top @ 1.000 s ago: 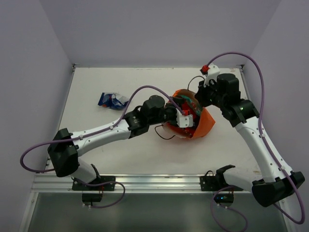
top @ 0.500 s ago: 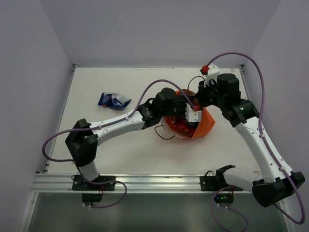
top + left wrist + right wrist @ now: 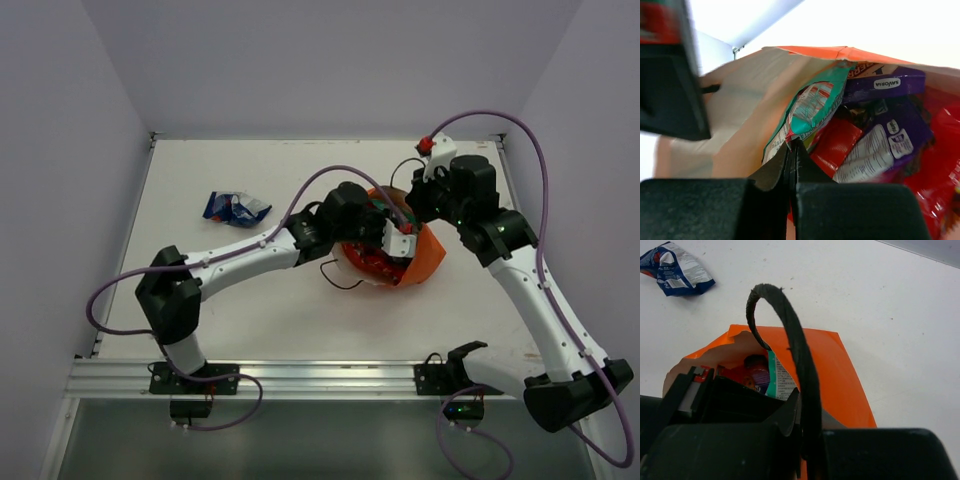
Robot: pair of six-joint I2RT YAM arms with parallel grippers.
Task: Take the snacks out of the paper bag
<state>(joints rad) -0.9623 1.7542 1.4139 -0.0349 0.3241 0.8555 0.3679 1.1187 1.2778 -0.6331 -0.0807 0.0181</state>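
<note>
The orange paper bag [image 3: 428, 256] lies mid-table with its mouth toward the left arm. My left gripper [image 3: 399, 240] reaches inside it. In the left wrist view the gripper [image 3: 791, 148] is shut, its tips pinching the lower edge of a teal packet [image 3: 812, 107]. Beside that lie purple packets [image 3: 885, 85] and a red one [image 3: 837, 147], against the bag's pale inside [image 3: 740, 115]. My right gripper [image 3: 807, 410] is shut on the bag's dark cord handle [image 3: 790, 335], holding the mouth [image 3: 835, 370] up. A blue packet [image 3: 235, 207] lies on the table to the left.
The bag's other cord handle [image 3: 340, 280] trails on the white table [image 3: 250, 300] in front of the bag. Walls close the table's left, back and right sides. A metal rail [image 3: 300, 375] runs along the near edge.
The left arm pushed deeper into the bag and its jaws closed onto the teal packet's edge. The right gripper kept its hold on the handle.
</note>
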